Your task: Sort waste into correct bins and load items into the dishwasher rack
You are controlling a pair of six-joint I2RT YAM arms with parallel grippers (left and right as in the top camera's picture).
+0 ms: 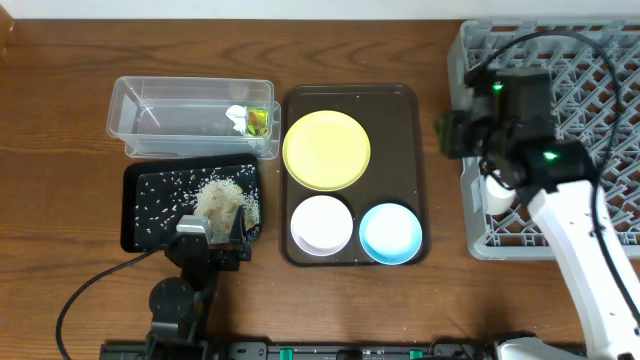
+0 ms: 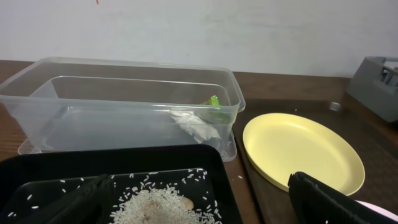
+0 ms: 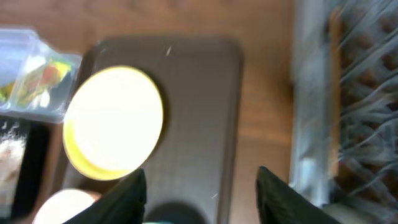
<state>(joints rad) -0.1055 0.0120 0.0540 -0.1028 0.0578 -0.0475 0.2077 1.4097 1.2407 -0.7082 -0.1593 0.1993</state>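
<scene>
Right gripper (image 3: 202, 199) open, empty, by the rack (image 1: 590, 60) at the bench's right edge; flat yellow plate (image 1: 326, 149) mid-bench could slip from a rim pinch. Left gripper (image 2: 205, 199) open over front-left rice (image 1: 222, 200), may scatter it.

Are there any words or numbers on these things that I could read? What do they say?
No text can be read in any view.
The green-and-orange snack wrapper in the clear tub has coloured print, but it is too small and blurred to read.
The yellow plate, the white bowl, the blue bowl and the grey rack show no writing.
</scene>
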